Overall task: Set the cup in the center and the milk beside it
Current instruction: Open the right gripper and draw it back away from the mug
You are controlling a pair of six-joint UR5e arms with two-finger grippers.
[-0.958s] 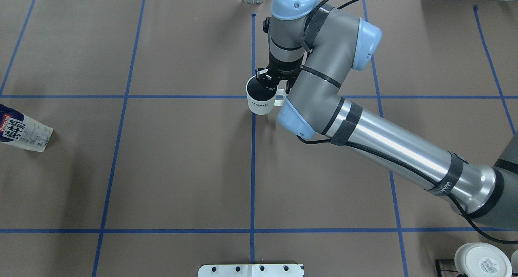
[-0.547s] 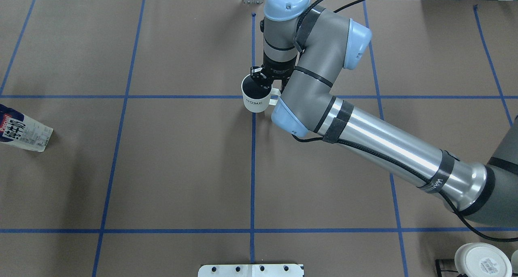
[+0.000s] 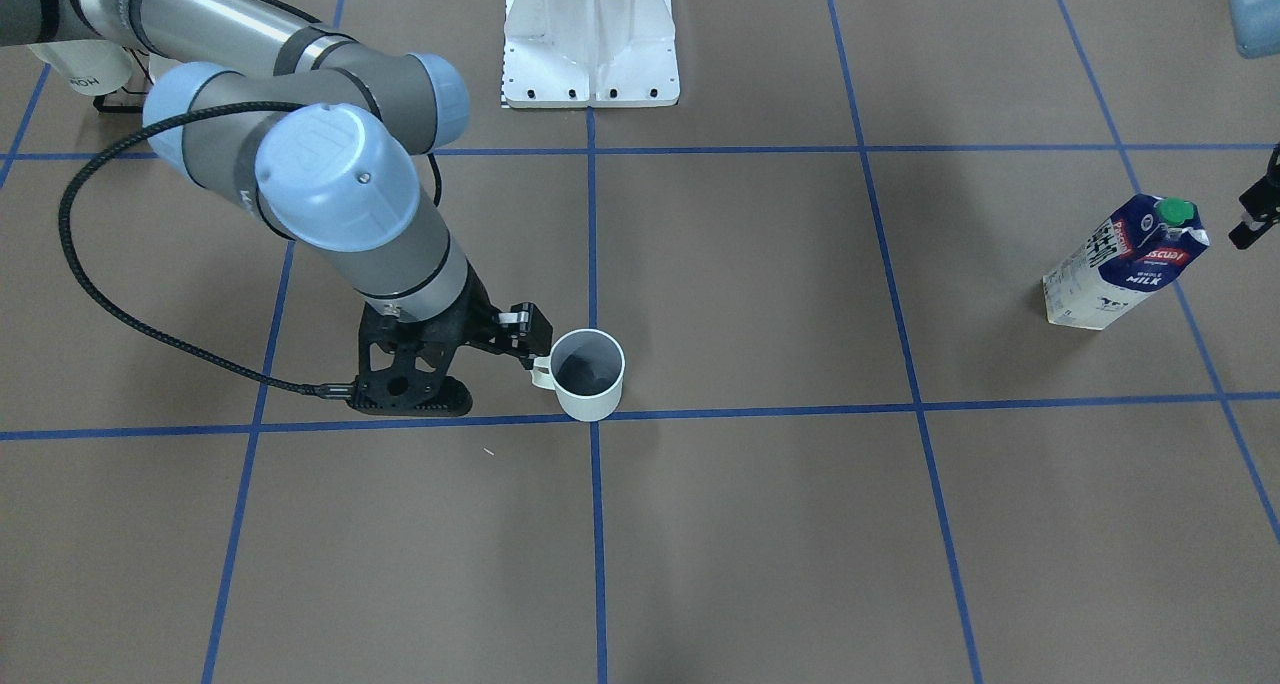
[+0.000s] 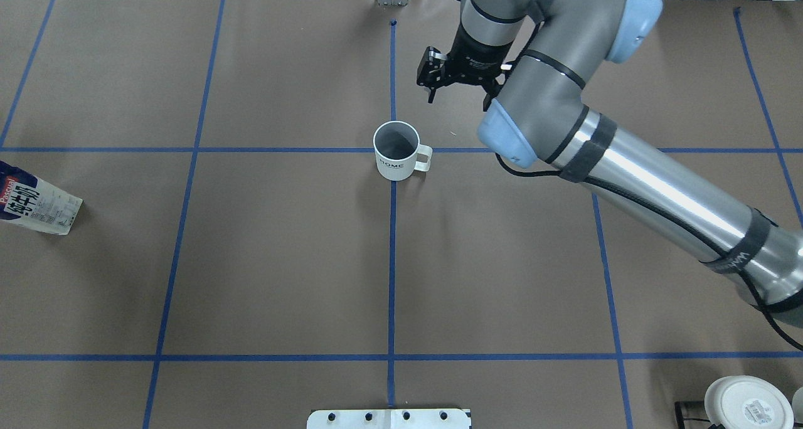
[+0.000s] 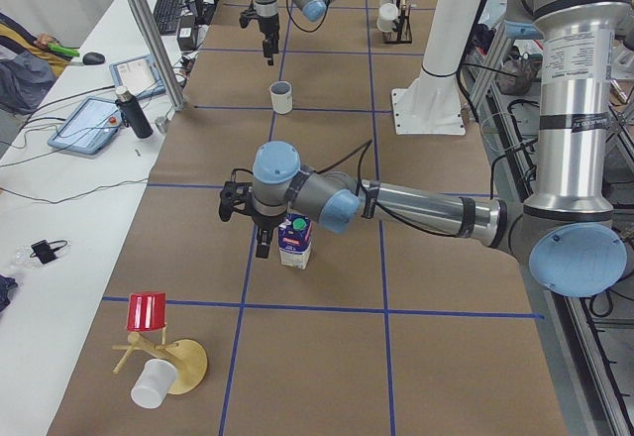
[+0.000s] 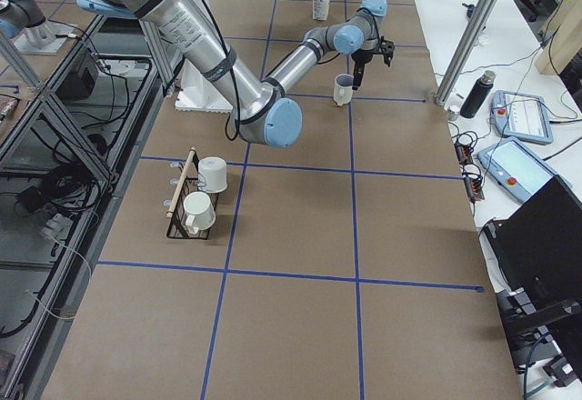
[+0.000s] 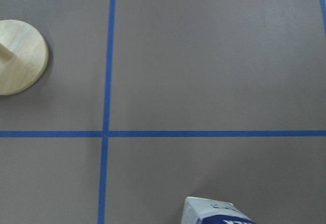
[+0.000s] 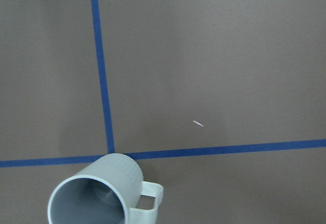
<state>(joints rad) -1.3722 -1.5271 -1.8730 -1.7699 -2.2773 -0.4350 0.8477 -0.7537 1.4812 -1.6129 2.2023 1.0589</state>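
Observation:
The cup (image 4: 396,151), a short white mug with a dark grey inside, stands upright and alone on the middle tape crossing; it also shows in the front view (image 3: 588,372) and low in the right wrist view (image 8: 99,196). My right gripper (image 4: 458,100) is open and empty, raised above the table behind and to the right of the cup. The milk (image 3: 1124,262), a blue and white carton with a green cap, stands far out on my left side (image 4: 34,203). My left gripper (image 3: 1258,207) hangs just beside the carton, cut by the frame edge; it is open.
A white base plate (image 4: 389,418) sits at the near table edge. An upturned white cup with a marked base (image 4: 746,402) and a mug rack (image 6: 194,195) stand near right. A wooden stand (image 5: 163,362) with a red cup (image 5: 147,312) is beyond the milk.
My right gripper has let go of the cup, opened, risen and drawn back and to the right. The cup now stands free on the middle crossing. The milk has not moved.

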